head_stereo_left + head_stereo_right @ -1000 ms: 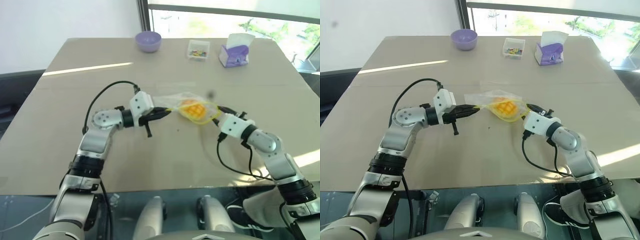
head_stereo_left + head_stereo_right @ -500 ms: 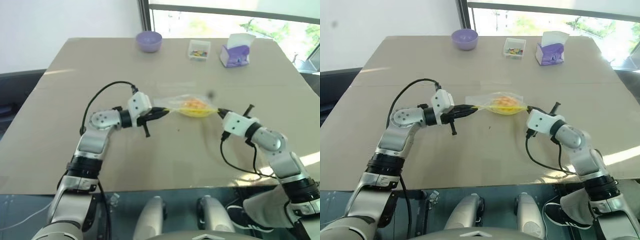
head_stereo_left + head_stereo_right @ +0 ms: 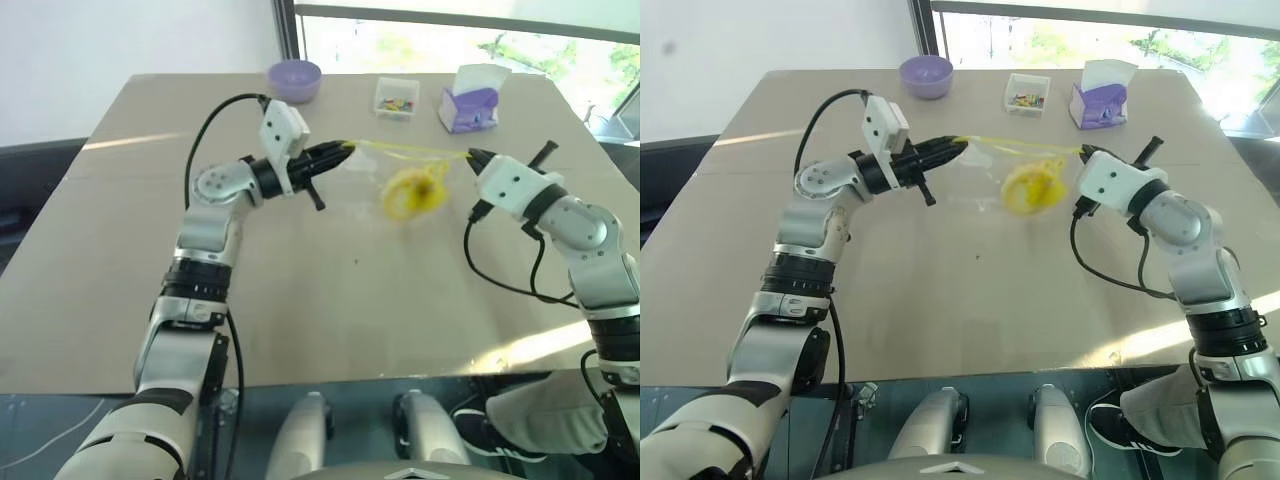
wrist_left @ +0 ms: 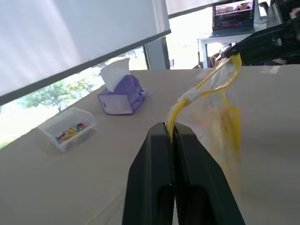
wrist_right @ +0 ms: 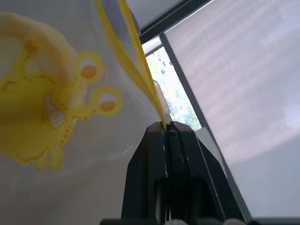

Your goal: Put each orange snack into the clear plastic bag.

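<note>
The bag (image 3: 400, 170) hung above the surface (image 3: 330, 290), stretched between the two pincers, with the bun (image 3: 412, 193) already inside, so the task looked essentially done. The left pincer (image 3: 343, 149) and right pincer (image 3: 470, 156) were each clamped shut on the yellow seal strip. The left wrist view showed the strip pinched between its fingers (image 4: 154, 154).

Tan table (image 3: 300, 330) spans most of the frame, surface bare in the lower half. Far edge, upper centre-left: purple bowl (image 3: 294, 79), upright. To its right, near upper centre: small clear box (image 3: 397, 98) holding colourful bits. Just right of that: purple tissue box (image 3: 468, 108) with a white tissue standing out of the top. Window (image 3: 470, 40) along the top right, greenery beyond. White wall (image 3: 130, 40) upper left.
</note>
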### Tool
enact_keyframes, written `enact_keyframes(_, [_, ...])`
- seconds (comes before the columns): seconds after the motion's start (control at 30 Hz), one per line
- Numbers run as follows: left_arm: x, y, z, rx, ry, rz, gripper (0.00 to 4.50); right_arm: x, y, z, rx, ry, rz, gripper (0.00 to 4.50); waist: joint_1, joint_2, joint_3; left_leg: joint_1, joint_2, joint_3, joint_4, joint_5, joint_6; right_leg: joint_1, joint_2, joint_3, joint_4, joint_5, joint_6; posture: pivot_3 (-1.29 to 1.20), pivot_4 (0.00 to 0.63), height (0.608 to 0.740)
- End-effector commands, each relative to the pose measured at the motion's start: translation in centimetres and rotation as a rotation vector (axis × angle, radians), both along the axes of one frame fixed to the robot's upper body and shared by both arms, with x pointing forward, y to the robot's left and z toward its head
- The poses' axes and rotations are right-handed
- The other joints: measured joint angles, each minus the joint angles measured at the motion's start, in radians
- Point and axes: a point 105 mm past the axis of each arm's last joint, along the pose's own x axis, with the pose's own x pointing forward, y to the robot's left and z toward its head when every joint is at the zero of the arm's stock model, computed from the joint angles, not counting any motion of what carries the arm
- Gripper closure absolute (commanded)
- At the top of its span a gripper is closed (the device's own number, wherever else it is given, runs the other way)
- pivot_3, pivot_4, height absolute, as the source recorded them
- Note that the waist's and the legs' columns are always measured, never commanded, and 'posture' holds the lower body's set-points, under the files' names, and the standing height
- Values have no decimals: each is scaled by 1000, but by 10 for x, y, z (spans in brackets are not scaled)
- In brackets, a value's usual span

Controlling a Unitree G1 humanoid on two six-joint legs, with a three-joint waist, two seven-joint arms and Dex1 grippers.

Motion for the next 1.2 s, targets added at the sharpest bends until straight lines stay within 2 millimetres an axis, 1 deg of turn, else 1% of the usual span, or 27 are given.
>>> enact_keyframes(0.03, [15,12,23,-16,-101,113,4500,5,-23,29,20,-120,-101,4447,2,0,0,0,0,0,0,0,0,0,0,0,0,0,0,0,150,737])
enact_keyframes(0.1, [20,11,33,-31,-164,146,4500,6,-26,38,25,-171,-125,4447,3,0,0,0,0,0,1,0,0,0,0,0,1,0,0,0,150,737])
enact_keyframes(0.17, [14,8,41,-42,-235,127,4500,4,-26,45,46,-212,-117,4447,3,0,0,0,0,0,2,0,0,0,0,0,1,0,0,0,150,737])
enact_keyframes(0.2, [10,7,40,-32,-263,104,4500,1,-25,46,57,-221,-106,4447,3,0,0,0,0,0,1,0,0,0,0,0,1,0,0,0,150,737])
enact_keyframes(0.27, [-3,7,24,23,-281,41,4500,-8,-20,37,84,-197,-70,4447,3,0,0,0,0,0,1,0,0,0,0,0,0,0,0,0,150,737])
enact_keyframes(0.4, [-24,16,-23,111,-194,-29,4500,-26,-12,-11,57,-57,-24,4447,0,0,0,0,0,1,-3,1,-2,0,0,1,-2,0,0,0,150,737])
enact_keyframes(0.43, [-31,18,-37,147,-169,-49,4500,-32,-9,-28,61,-1,-11,4447,1,0,0,0,0,1,-3,1,-2,0,0,1,-2,0,0,0,150,737])
enact_keyframes(0.47, [-40,19,-53,181,-137,-69,4500,-42,-4,-48,49,65,15,4447,1,0,0,0,0,1,-3,-1,1,-1,0,1,-2,0,0,0,150,737])
enact_keyframes(0.5, [-47,20,-64,199,-112,-83,4500,-49,0,-62,55,114,30,4447,2,0,0,0,0,1,-3,-1,1,0,0,2,-2,0,0,0,150,737])
enact_keyframes(0.6, [-59,20,-81,228,-71,-105,4500,-64,8,-85,111,224,58,4447,4,1,0,1,0,2,-1,-1,2,0,0,2,0,0,0,0,150,737])
enact_keyframes(0.7, [-63,20,-87,242,-53,-116,4500,-72,9,-94,150,315,66,4447,5,1,0,2,0,1,2,-1,2,2,0,2,1,0,0,0,150,737])
enact_keyframes(0.73, [-64,19,-87,239,-51,-115,4500,-73,6,-95,149,329,61,4447,5,1,0,4,0,1,3,-1,2,4,0,2,1,0,0,0,150,737])
enact_keyframes(0.77, [-64,19,-87,237,-50,-115,4500,-75,3,-95,148,338,57,3891,5,1,0,7,0,0,3,-1,2,7,0,2,1,0,0,0,150,737])
enact_keyframes(0.8, [-64,19,-86,235,-48,-114,4500,-78,1,-95,159,361,59,3606,6,1,0,9,0,0,3,-1,2,8,0,2,1,0,0,0,150,737])
enact_keyframes(0.83, [-63,18,-86,234,-48,-113,4500,-80,0,-95,168,376,60,2867,6,1,0,8,0,0,3,-1,2,8,0,1,1,0,0,0,150,737])
enact_keyframes(0.87, [-64,18,-86,236,-48,-115,4500,-86,0,-95,172,406,77,2737,6,1,0,8,0,0,3,-1,2,8,0,1,1,0,0,0,150,737])
enact_keyframes(0.9, [-64,18,-86,239,-47,-117,4500,-92,1,-93,170,431,99,2213,6,1,0,8,0,0,3,-1,2,7,0,1,1,0,0,0,150,737])
enact_keyframes(0.97, [-63,18,-87,249,-49,-118,4500,-100,8,-83,188,457,155,2213,6,1,0,7,0,-1,3,-1,2,7,0,1,1,0,0,0,150,737])
enact_keyframes(1.03, [-63,16,-86,255,-51,-122,4500,-104,22,-68,210,456,226,2213,1,1,0,6,0,0,3,-1,2,6,0,1,1,0,0,0,150,737])
enact_keyframes(1.1, [-62,14,-85,257,-56,-125,4500,-102,36,-57,208,433,275,2213,0,1,0,6,1,-1,3,-1,2,6,1,1,1,0,0,0,150,737])
enact_keyframes(1.2, [-61,10,-81,266,-69,-134,4500,-91,67,-48,187,394,356,2213,2,0,0,6,1,-1,3,-1,2,6,1,0,1,0,0,0,150,737])
